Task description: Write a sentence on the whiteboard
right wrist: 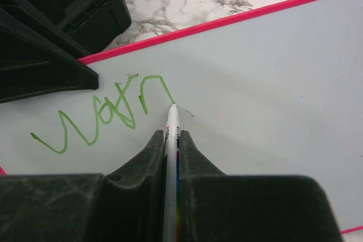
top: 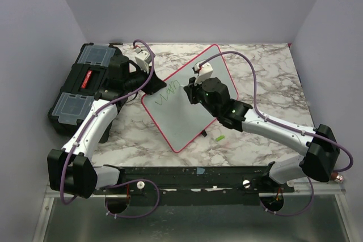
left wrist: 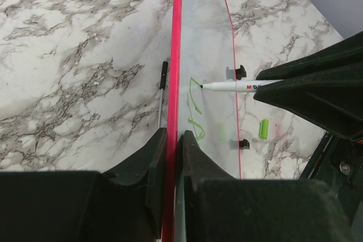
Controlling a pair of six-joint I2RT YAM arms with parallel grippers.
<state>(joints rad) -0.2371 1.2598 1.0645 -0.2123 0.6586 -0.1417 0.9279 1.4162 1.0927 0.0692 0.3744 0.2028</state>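
We found the flat white whiteboard (top: 182,122), with its thin red-pink rim and rounded corners, lying at a slant in the middle of the marble-patterned counter (top: 272,80). One corner pointed toward the far side. The left tool (left wrist: 173,135) was closed tight on the board's left-hand rim, one black finger on each face of the edge. The right tool (right wrist: 170,135) was clamped around a slim white marker (right wrist: 171,118), whose tip rested on the board at the end of the last green stroke.

The green lettering (right wrist: 108,118) ran in one short line close to that left rim and just beside the left tool's finger. It read roughly "warn". From the tip onward, the board was bare white across to its far and right-hand rims, so most of its face lay open.

A black plastic toolbox (top: 85,83) with clear lid compartments sat at the far left of the counter, its near corner close behind the left tool. A small green cap (top: 219,138) lay on the marble just off the board's near right edge. Beyond it the counter stretched to plain grey-lilac walls (top: 187,4) on three sides.
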